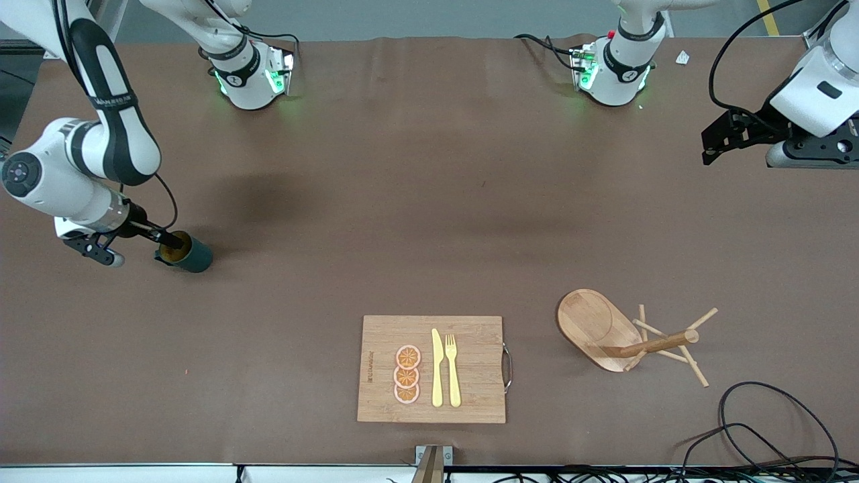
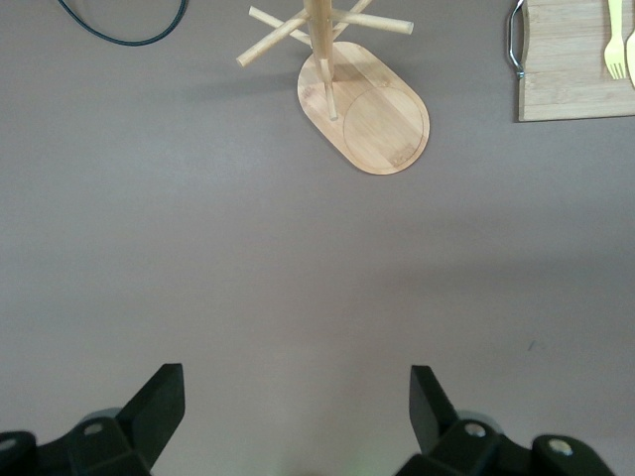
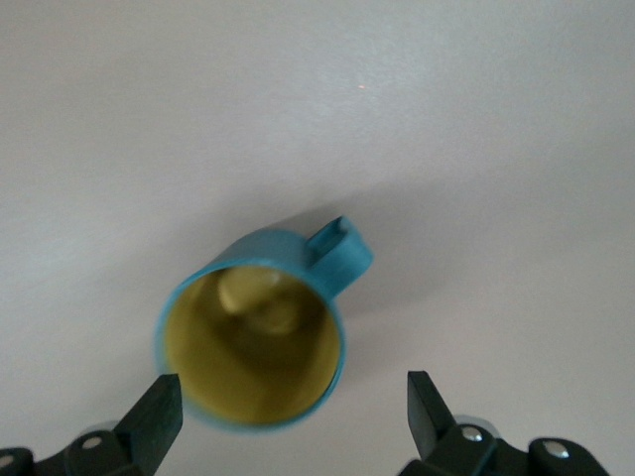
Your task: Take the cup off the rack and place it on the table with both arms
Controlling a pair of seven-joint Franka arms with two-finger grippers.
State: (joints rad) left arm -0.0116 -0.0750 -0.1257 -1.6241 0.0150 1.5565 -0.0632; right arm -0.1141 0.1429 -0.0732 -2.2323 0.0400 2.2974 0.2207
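Observation:
The teal-green cup [image 1: 188, 253] stands on the brown table [image 1: 429, 188] near the right arm's end, tan-yellow inside showing. My right gripper [image 1: 142, 247] hovers just over it, open. In the right wrist view the cup [image 3: 253, 337] lies between and ahead of the spread fingers, handle pointing away, and my right gripper [image 3: 293, 412] holds nothing. The wooden rack [image 1: 627, 335] stands bare toward the left arm's end, nearer the front camera. My left gripper [image 1: 721, 137] is open and empty, up over the table at the left arm's end; the rack [image 2: 367, 109] shows well ahead of my left gripper [image 2: 298, 407].
A bamboo cutting board [image 1: 470, 362] with orange slices, a yellow knife and a fork lies near the front edge, beside the rack. It also shows in the left wrist view [image 2: 566, 59]. A black cable [image 1: 758, 429] loops by the rack at the table's front corner.

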